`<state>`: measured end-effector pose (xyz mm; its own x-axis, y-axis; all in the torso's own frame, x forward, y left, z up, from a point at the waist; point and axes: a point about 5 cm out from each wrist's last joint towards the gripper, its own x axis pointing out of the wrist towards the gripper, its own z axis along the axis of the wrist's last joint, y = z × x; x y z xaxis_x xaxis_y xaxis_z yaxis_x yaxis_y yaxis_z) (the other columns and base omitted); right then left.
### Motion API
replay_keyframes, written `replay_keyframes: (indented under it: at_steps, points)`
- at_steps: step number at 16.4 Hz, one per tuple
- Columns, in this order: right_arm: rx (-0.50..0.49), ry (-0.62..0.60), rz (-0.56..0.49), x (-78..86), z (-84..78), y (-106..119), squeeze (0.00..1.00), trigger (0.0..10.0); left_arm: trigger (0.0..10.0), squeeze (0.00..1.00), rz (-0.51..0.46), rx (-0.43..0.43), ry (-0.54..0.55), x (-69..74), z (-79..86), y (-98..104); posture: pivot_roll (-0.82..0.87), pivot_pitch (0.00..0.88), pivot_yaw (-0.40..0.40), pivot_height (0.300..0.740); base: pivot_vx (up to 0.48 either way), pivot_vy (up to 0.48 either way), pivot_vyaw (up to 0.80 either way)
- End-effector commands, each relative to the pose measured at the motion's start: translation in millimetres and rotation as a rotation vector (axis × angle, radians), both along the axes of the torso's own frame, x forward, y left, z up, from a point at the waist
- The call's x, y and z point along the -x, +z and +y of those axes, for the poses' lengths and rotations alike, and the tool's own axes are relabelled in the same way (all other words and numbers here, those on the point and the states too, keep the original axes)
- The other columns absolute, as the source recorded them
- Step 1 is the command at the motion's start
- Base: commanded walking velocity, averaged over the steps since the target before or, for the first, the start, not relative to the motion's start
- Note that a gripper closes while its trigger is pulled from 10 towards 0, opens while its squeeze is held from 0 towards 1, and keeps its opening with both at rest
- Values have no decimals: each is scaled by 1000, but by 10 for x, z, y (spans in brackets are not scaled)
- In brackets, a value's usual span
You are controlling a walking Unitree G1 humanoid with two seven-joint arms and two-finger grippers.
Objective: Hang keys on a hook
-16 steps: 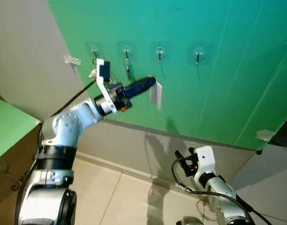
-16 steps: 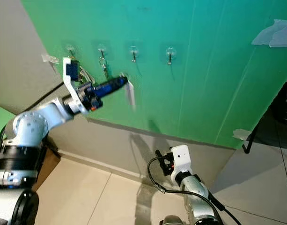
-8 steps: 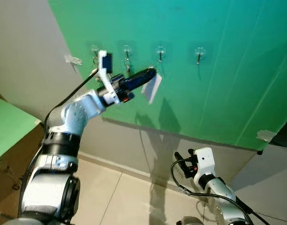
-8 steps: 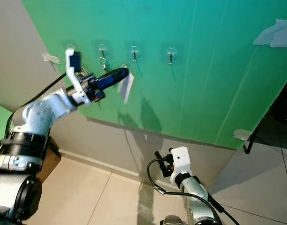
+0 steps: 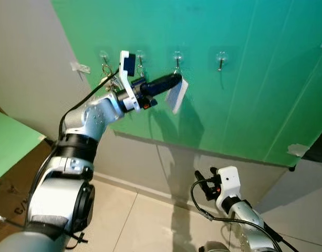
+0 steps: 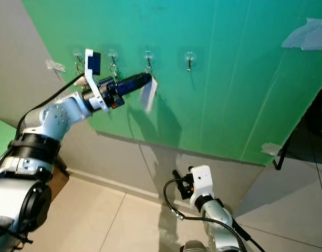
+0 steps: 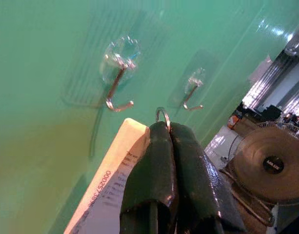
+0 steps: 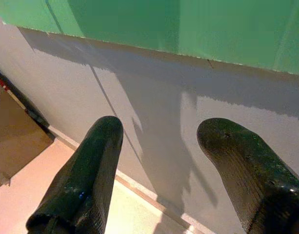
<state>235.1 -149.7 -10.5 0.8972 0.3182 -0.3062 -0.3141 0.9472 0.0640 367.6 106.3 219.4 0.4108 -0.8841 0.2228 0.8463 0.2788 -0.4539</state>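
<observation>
My left gripper (image 5: 175,80) is raised against the green wall panel (image 5: 255,79), shut on a small metal key ring (image 7: 162,114). A white paper tag (image 5: 176,95) hangs from the ring. The fingertips sit just below and beside the third clear wall hook (image 5: 177,57), whose metal hook (image 7: 117,93) is bare. The fourth hook (image 5: 220,58) is also bare. In the left wrist view the ring pokes out past the closed fingertips, a short way from the hook. My right gripper (image 8: 161,129) hangs low near the grey wall base, open and holding nothing.
The two hooks furthest left (image 5: 104,56) (image 5: 141,56) each carry keys. A grey wall band (image 5: 150,157) runs under the green panel above a tiled floor (image 5: 124,220). A cardboard box (image 5: 8,178) stands at the left. Bits of tape (image 5: 81,67) stick to the panel.
My left gripper has moved slightly right along the wall, still just below the third hook. The white tag swung with it. The right arm stayed put.
</observation>
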Motion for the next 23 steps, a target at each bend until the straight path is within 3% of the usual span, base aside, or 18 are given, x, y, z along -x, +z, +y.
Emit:
replay_keyframes:
  at_steps: [1, 14, 19, 23]
  points:
    - [-1, 9, -5, 8, 37, 18, 0, 10000, 0, 0, -25, -10, 16, -38, 41, 51, -267, 0, 155, 722, 0, 0, 0]
    - [4, 7, 27, 44, -1, -37, 0, 10000, 0, 0, -28, 18, 58, -172, 44, 73, -280, 0, 157, 722, 0, 0, 0]
    - [-2, 10, 41, 70, 5, -58, 0, 10000, 0, 0, 74, 11, 119, -200, 87, -131, -285, 0, 158, 722, 0, 0, 0]
    - [-1, 15, 50, 90, 1, -77, 0, 10000, 0, 0, 117, -41, 95, -162, 48, -303, -283, 0, 156, 722, 0, 0, 0]
